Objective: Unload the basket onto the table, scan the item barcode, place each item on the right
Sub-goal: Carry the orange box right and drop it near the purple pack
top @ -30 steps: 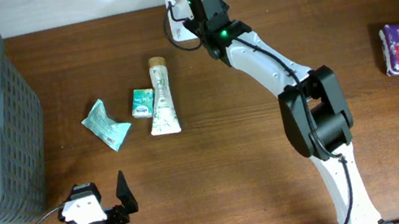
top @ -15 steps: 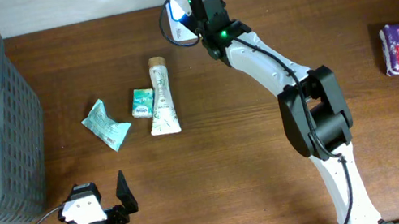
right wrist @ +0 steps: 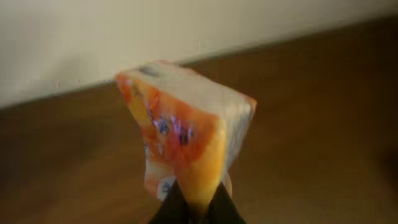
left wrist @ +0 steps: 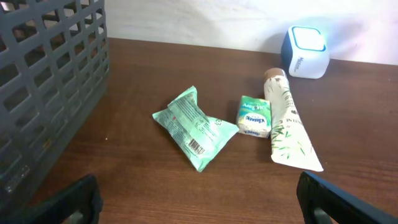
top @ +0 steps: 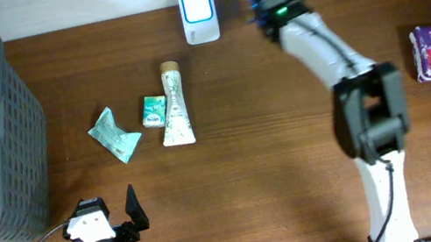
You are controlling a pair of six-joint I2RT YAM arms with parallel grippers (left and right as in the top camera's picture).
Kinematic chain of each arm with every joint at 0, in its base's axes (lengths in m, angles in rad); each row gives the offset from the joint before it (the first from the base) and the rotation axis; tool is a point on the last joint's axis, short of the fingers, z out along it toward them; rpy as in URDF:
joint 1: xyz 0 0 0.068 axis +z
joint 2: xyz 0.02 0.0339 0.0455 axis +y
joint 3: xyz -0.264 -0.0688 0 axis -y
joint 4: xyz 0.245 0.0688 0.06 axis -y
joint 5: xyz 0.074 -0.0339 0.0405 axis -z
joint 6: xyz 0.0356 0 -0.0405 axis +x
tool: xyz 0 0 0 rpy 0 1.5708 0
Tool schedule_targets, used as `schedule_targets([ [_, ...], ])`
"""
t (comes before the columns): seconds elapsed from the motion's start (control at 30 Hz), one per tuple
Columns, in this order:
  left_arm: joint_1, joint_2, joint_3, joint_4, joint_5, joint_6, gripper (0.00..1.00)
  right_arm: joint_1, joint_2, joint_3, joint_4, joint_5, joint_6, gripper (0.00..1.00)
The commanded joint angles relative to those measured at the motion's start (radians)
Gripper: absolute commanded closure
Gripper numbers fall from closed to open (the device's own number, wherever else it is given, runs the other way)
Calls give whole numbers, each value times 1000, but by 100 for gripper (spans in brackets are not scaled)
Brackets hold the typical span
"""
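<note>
One orange-and-white packet (right wrist: 183, 143), pinched at its lower edge by the right pincer (right wrist: 196, 206), jaws pressed together on it. Scanner (top: 197, 4): left of that pincer, near but apart, by the counter's (top: 275, 155) far edge. Advice: carry the packet away from the scanner to the right and set it down by the pink packet. Pose: right arm (top: 326, 39) stretched long to the far edge. Left pincer (top: 112, 212): spread, empty, well behind.

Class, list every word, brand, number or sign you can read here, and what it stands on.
Blue logo on the small green-and-white box: looks like "Kleenex".
Side wording on scanner: blurred.
Other wording on box: too small.
Print on tube: too small.
Barcode and print on green packet: too small.
Print on orange packet: blurred.
</note>
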Motion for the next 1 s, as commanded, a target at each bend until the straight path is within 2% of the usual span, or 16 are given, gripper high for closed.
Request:
schedule_targets([
  [0.0, 3, -4, -2, -6, -7, -9, 1, -123, -66, 8, -155, 57, 97, 96],
  [0.1, 3, -4, -2, -6, -7, -9, 1, -222, -64, 6, -303, 45, 90, 96],
  [0.23, 3, -4, -2, -6, -7, -9, 1, -323, -64, 5, -352, -66, 58, 96],
  [0.27, 3, -4, -2, -6, -7, -9, 1, -343, -64, 5, -351, -113, 33, 86],
  [0.3, 3, -4, -2, -6, -7, -9, 1, -367, -64, 5, -351, -166, 15, 63],
  [0.33, 3, -4, -2, -6, -7, -9, 1, -384, -64, 5, -352, -199, 12, 47],
  [0.37, 3, -4, -2, -6, -7, -9, 1, -399, -64, 5, -354, -226, 13, 36],
  [0.43, 3, -4, -2, -6, -7, -9, 1, -431, -64, 5, -379, -233, 14, 30],
  [0.5, 3, -4, -2, -6, -7, -9, 1, -447, -63, 5, -398, -233, 14, 4],
  [0.6, 3, -4, -2, -6, -7, -9, 1, -454, -62, 5, -440, -253, 13, 1],
  [0.67, 3, -4, -2, -6, -7, -9, 1, -451, -62, 5, -465, -355, -25, 1],
  [0.8, 3, -4, -2, -6, -7, -9, 1, -436, -62, 5, -496, -735, -174, 1],
  [0.97, 3, -4, -2, -6, -7, -9, 1, -352, -62, 5, -572, -1096, -193, 1],
])
